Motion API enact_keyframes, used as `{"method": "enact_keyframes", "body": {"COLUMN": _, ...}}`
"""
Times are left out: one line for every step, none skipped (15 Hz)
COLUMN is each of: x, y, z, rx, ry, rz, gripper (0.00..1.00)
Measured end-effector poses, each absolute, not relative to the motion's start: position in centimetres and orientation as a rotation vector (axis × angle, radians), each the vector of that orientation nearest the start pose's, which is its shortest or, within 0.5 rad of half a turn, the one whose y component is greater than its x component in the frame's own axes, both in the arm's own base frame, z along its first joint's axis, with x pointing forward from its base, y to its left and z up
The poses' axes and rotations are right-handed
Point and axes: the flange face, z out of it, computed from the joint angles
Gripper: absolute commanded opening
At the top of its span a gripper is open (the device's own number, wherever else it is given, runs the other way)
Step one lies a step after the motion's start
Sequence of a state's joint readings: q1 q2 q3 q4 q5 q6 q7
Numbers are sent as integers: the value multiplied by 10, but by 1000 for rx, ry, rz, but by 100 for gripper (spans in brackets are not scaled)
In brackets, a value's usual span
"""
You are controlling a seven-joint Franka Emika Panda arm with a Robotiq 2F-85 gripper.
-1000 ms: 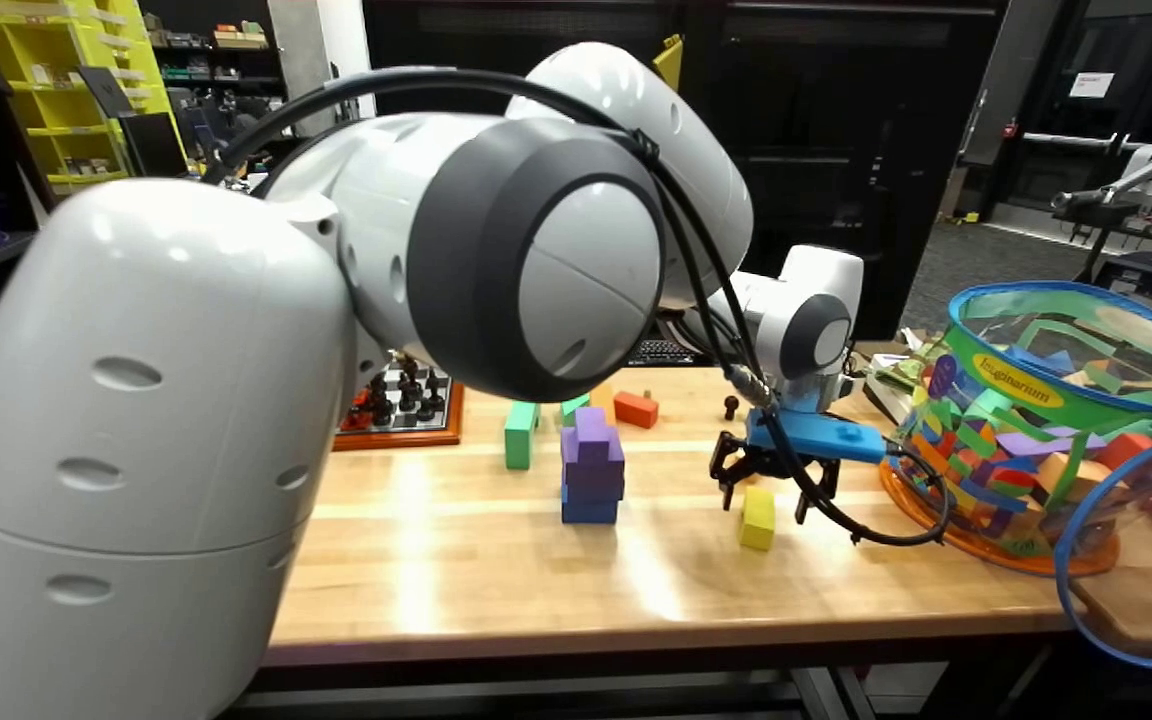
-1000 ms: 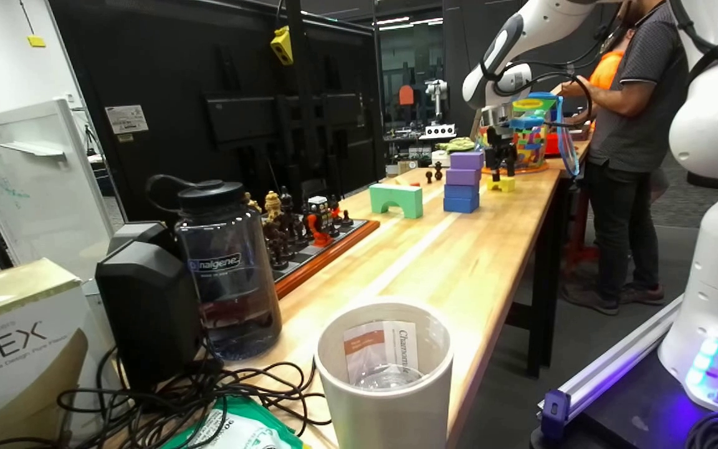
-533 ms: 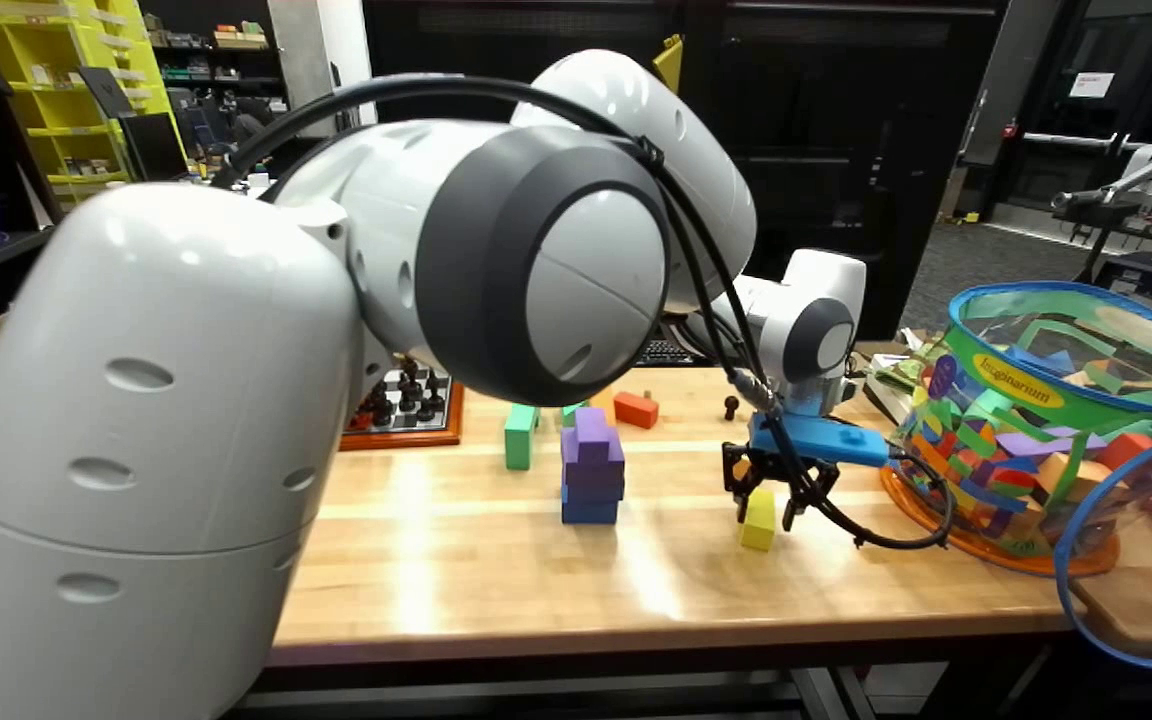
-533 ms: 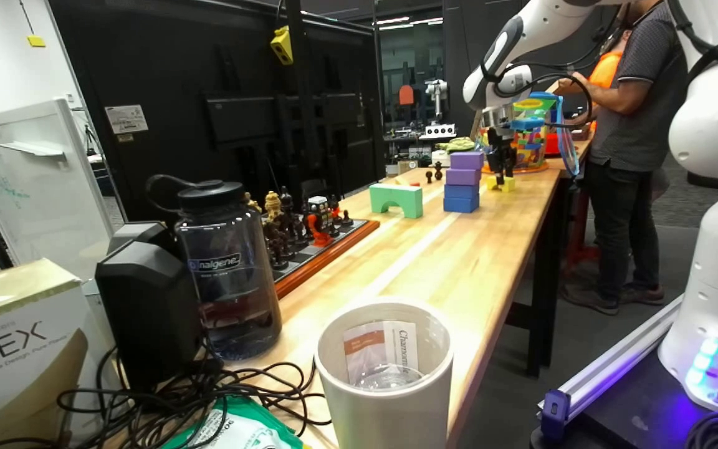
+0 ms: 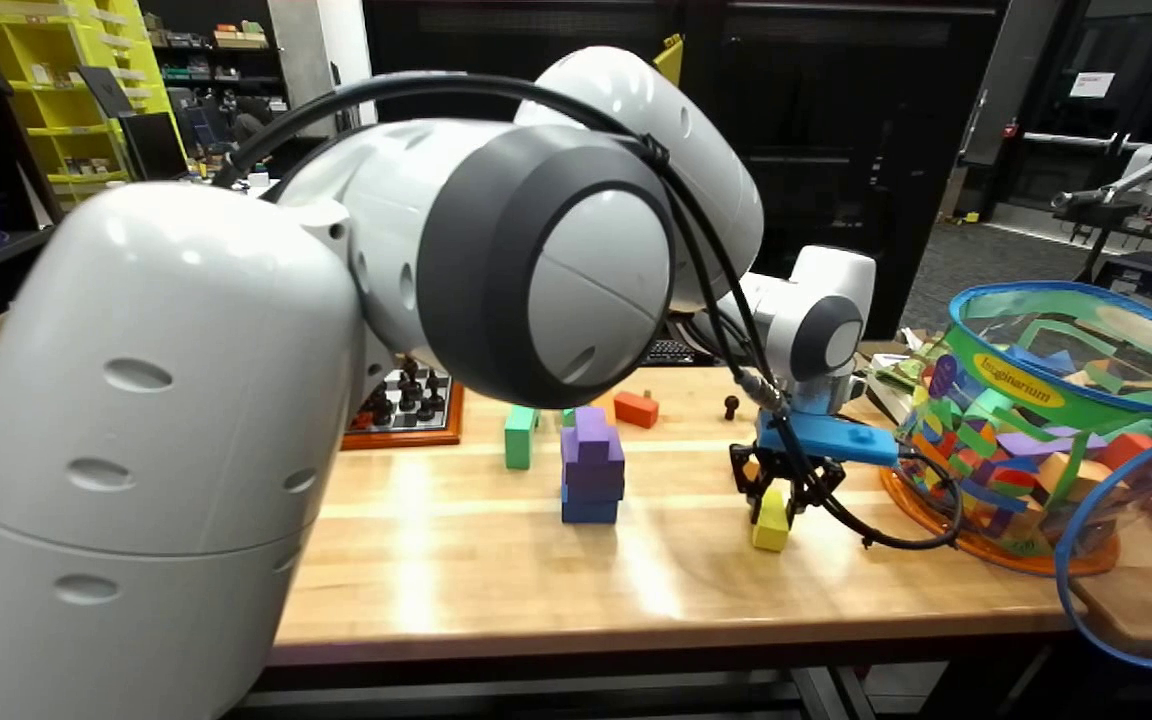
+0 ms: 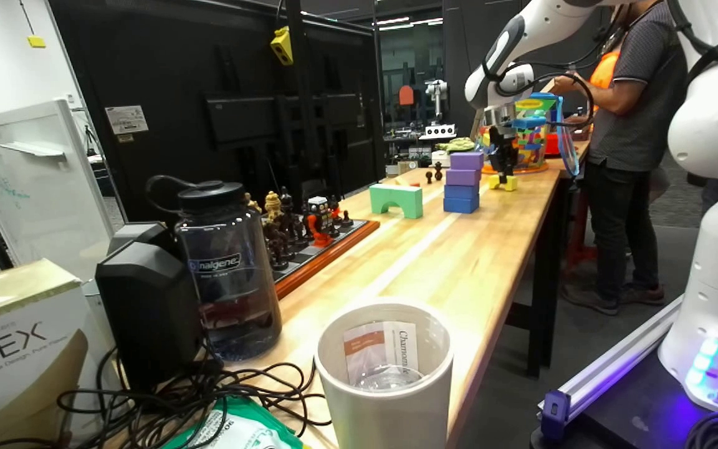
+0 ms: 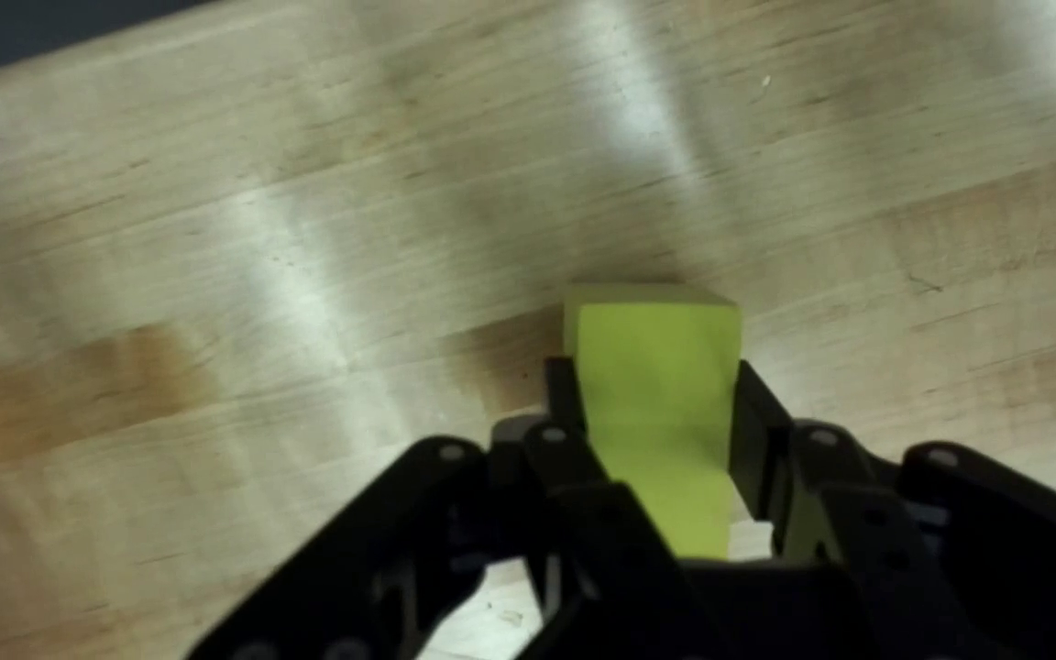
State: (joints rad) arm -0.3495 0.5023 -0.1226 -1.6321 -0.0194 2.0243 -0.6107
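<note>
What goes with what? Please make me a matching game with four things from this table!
Things:
1. yellow block
2. purple blocks
3. green arch block
4. see-through bin

Where or how:
A. on top of the blue blocks
B. has lots of colourful pieces inside
C. between the fingers of the gripper
D. between the chess board and the blue blocks

Right pairs: 1-C, 2-A, 3-D, 4-B
</note>
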Motion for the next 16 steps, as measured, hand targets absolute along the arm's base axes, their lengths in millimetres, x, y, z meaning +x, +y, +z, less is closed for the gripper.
{"method": "enact_keyframes", "body": {"x": 600, "y": -297, "z": 322, "rx": -3137, "ry": -249, "rz": 200, "gripper": 15}}
{"method": "enact_keyframes", "body": {"x": 600, "y": -297, "z": 325, "rx": -3139, "ry": -247, "rz": 191, "gripper": 15}}
{"method": "enact_keyframes", "body": {"x": 600, "y": -297, "z": 329, "rx": -3143, "ry": -246, "rz": 176, "gripper": 15}}
{"method": "enact_keyframes", "body": {"x": 600, "y": -296, "z": 335, "rx": -3150, "ry": -245, "rz": 158, "gripper": 15}}
{"method": "enact_keyframes", "body": {"x": 600, "y": -294, "z": 342, "rx": -3156, "ry": -239, "rz": 141, "gripper": 15}}
{"method": "enact_keyframes", "body": {"x": 599, "y": -291, "z": 349, "rx": -3161, "ry": -233, "rz": 125, "gripper": 15}}
{"method": "enact_keyframes", "body": {"x": 598, "y": -288, "z": 356, "rx": -3166, "ry": -224, "rz": 110, "gripper": 15}}
{"method": "enact_keyframes", "body": {"x": 596, "y": -284, "z": 363, "rx": -3169, "ry": -216, "rz": 97, "gripper": 15}}
{"method": "enact_keyframes", "body": {"x": 593, "y": -278, "z": 369, "rx": -3171, "ry": -206, "rz": 84, "gripper": 15}}
{"method": "enact_keyframes", "body": {"x": 590, "y": -272, "z": 375, "rx": -3174, "ry": -197, "rz": 72, "gripper": 15}}
{"method": "enact_keyframes", "body": {"x": 587, "y": -266, "z": 380, "rx": -3176, "ry": -188, "rz": 60, "gripper": 15}}
{"method": "enact_keyframes", "body": {"x": 584, "y": -259, "z": 386, "rx": -3176, "ry": -179, "rz": 50, "gripper": 15}}
{"method": "enact_keyframes", "body": {"x": 580, "y": -251, "z": 392, "rx": -3177, "ry": -172, "rz": 39, "gripper": 15}}
{"method": "enact_keyframes", "body": {"x": 576, "y": -244, "z": 399, "rx": -3179, "ry": -163, "rz": 24, "gripper": 15}}
{"method": "enact_keyframes", "body": {"x": 572, "y": -236, "z": 406, "rx": -3182, "ry": -152, "rz": 7, "gripper": 15}}
{"method": "enact_keyframes", "body": {"x": 567, "y": -228, "z": 413, "rx": -3185, "ry": -142, "rz": -13, "gripper": 15}}
